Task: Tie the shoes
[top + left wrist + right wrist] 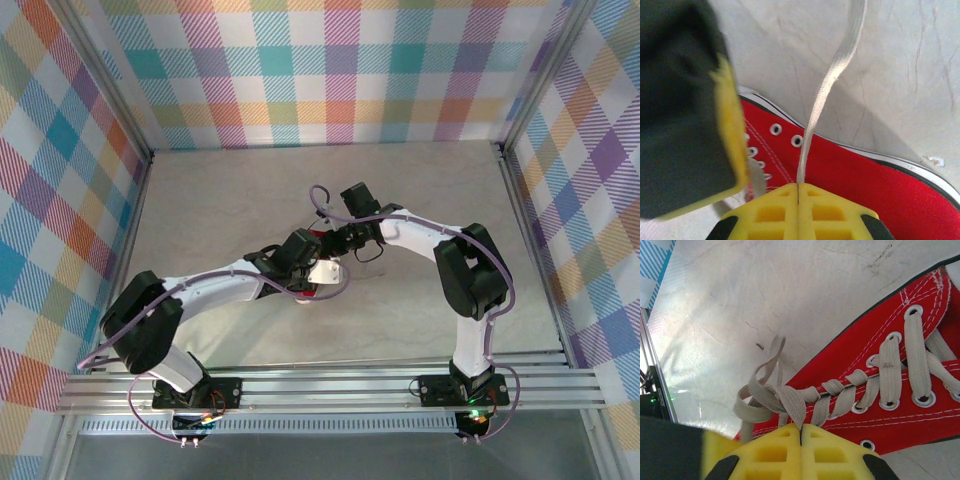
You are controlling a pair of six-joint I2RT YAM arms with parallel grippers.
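Red shoe [325, 272] lies approx. mid surface [230, 200]; L pincer [798, 187] pressed together on one lace [825, 95] that runs taut away from its tips across the shoe's side, R pincer [801, 427] likewise squeezed onto a loose lace bunch [790, 405] right at the shoe's lacing.

no text, label, brand, number or sign can be read in any of the views.
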